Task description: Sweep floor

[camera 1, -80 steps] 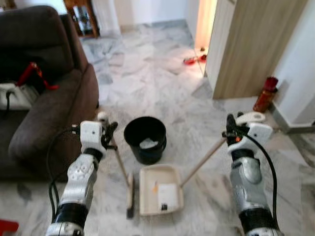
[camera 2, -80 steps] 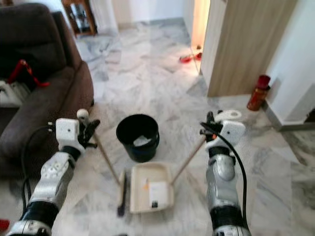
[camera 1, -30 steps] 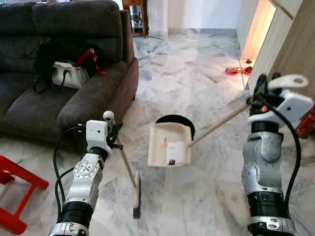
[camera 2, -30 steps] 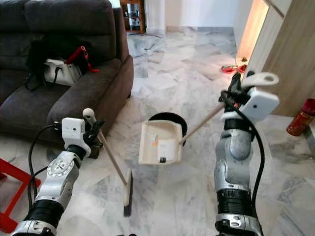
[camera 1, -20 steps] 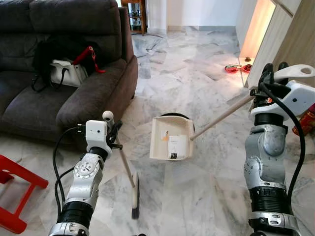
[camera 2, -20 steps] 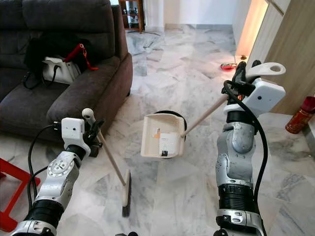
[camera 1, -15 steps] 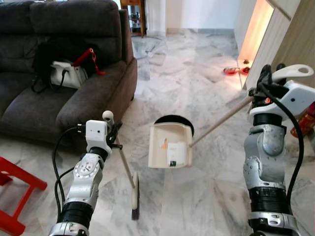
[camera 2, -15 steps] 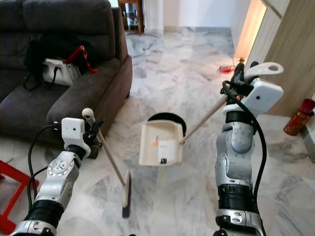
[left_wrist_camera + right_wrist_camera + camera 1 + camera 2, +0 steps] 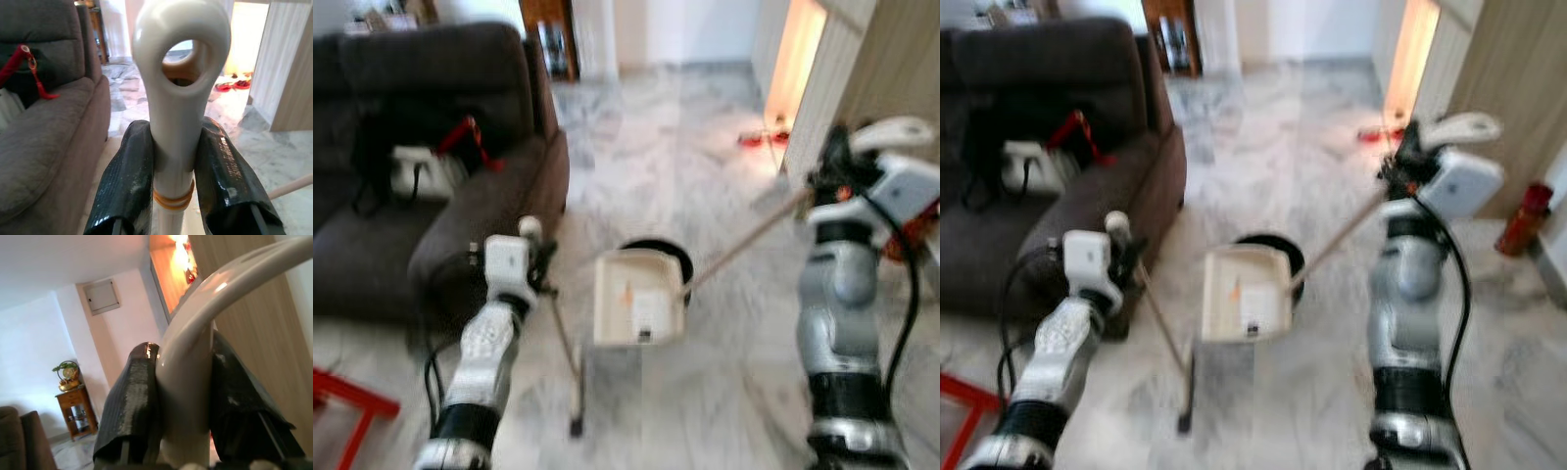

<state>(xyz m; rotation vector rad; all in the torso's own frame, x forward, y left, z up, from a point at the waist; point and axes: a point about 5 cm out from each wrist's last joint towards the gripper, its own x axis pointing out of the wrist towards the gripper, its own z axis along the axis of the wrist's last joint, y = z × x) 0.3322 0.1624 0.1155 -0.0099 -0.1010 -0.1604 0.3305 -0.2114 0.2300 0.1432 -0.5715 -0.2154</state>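
My left gripper [image 9: 538, 266] is shut on the upper end of a broom's pale handle [image 9: 178, 88], one black finger [image 9: 126, 181] on each side. The broom leans down to its head [image 9: 576, 409] on the marble floor. Raised at the right, my right gripper [image 9: 830, 174] is shut on the curved white grip [image 9: 195, 377] of a long dustpan handle [image 9: 744, 243]. The cream dustpan [image 9: 638, 309] hangs lifted and tipped up, with paper scraps in it, just in front of a black bin [image 9: 658, 247]. The head views are blurred.
A dark sofa [image 9: 431, 206] with a white bag [image 9: 416, 171] stands at the left, and a red stool [image 9: 352, 416] sits near the lower left. A wooden cabinet [image 9: 876, 69], a red bottle [image 9: 1520, 217] and red slippers [image 9: 759, 139] are at the right.
The dustpan went from flat on the floor to lifted and tipped at the bin. Since half a second ago the view has shifted and blurred, while both grips stay the same.
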